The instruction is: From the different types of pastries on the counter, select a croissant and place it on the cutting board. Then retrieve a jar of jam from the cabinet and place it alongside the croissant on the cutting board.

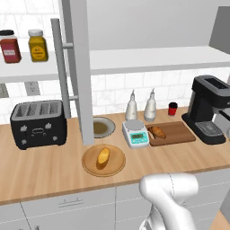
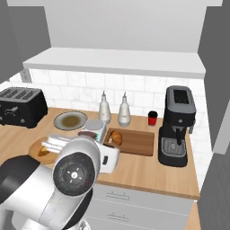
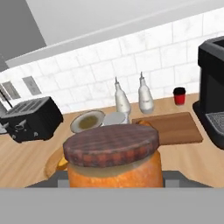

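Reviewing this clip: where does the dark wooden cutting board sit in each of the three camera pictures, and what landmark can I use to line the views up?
Left base view: cutting board right of centre, between the scale and the coffee machine.
Right base view: cutting board at centre, left of the coffee machine.
Hand view: cutting board right of centre, behind the jar of jam.
Shared landmark: the red cup behind the board.

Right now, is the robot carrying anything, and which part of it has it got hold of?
Yes: the jar of jam. In the hand view it sits close between the jaws, apparently held by its orange body below the dark lid; the contact itself is hidden.
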### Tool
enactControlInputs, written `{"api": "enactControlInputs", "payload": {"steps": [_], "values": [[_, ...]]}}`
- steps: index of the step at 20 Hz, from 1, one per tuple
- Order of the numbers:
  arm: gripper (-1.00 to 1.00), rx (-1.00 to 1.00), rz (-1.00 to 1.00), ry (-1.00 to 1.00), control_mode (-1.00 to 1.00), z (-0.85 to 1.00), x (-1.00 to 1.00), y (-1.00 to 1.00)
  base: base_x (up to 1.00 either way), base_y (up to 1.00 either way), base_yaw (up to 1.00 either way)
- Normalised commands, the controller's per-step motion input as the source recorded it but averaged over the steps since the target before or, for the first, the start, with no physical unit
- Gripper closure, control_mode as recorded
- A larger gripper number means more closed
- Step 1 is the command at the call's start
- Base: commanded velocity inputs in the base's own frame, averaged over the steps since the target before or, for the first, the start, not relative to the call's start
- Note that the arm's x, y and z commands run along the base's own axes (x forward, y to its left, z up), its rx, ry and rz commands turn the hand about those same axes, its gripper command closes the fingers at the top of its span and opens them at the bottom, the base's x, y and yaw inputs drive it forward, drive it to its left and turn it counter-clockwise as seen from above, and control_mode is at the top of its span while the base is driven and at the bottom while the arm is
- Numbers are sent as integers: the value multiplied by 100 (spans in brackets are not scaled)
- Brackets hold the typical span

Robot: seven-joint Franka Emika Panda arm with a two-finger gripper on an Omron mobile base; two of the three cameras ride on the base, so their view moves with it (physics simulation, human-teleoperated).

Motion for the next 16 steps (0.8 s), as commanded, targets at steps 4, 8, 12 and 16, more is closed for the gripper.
{"api": "enactControlInputs", "payload": {"steps": [4,8,12,16], "values": [[100,0,3,4,-100,5,5,-2,0,0,0],[100,0,3,1,-100,-29,20,-1,0,0,0],[100,-8,0,-5,-100,-52,36,9,0,0,0],[100,-11,0,-16,-100,-2,5,1,0,0,0]]}}
